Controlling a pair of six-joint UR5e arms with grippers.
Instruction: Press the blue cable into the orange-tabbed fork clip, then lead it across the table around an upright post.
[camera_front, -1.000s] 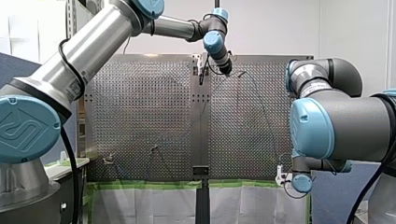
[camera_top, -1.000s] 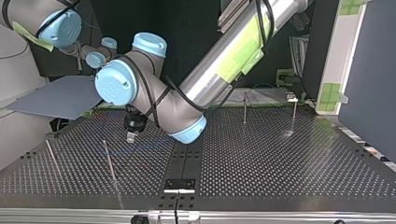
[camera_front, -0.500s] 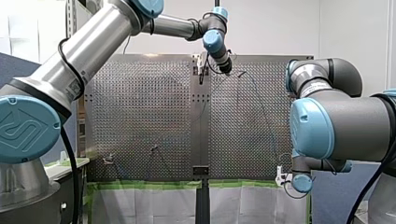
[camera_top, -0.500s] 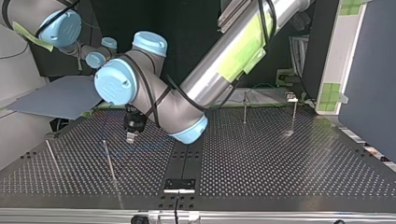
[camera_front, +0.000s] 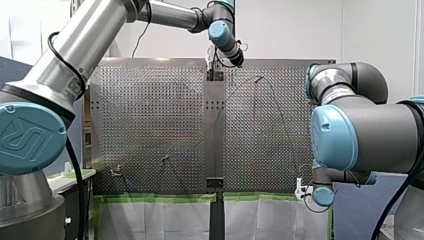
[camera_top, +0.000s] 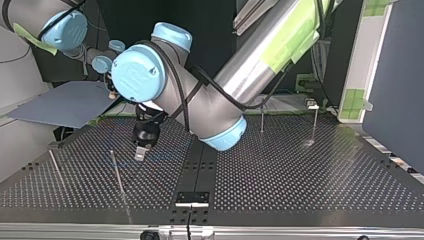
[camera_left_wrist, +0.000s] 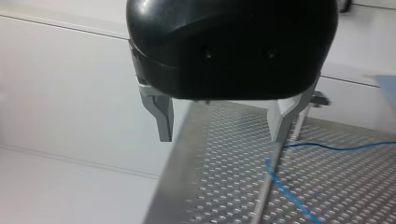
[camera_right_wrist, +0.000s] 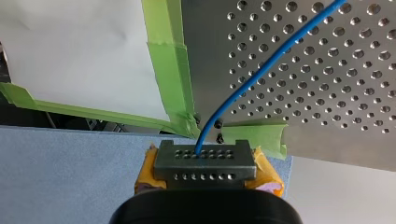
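Observation:
The blue cable (camera_right_wrist: 261, 70) runs over the perforated table (camera_right_wrist: 327, 116) into my right gripper (camera_right_wrist: 205, 161), which is shut on it between yellow pads (camera_right_wrist: 266, 173) at the table's taped corner. In the front view that right gripper (camera_front: 300, 190) sits at the near right edge. My left gripper (camera_left_wrist: 222, 137) is open, its metal fingers (camera_left_wrist: 162, 119) apart and empty. It hangs above the table, and beyond its fingers the cable (camera_left_wrist: 289, 193) passes an upright post (camera_left_wrist: 266, 191). In the top view the left gripper (camera_top: 141, 152) hovers beside a thin post (camera_top: 117, 172). A small clip (camera_front: 116, 172) stands near the front view's lower left.
More upright posts (camera_top: 261, 116) (camera_top: 315, 122) (camera_top: 55, 167) stand on the table. A black strip (camera_top: 200, 170) runs down its middle. Green tape (camera_right_wrist: 170, 60) lines the near edge. My left arm's elbow (camera_top: 220, 120) is raised high over the table's centre.
My left arm has lifted and swung toward the table's far edge in the front view; in the top view its gripper has come slightly nearer. The right arm has not moved.

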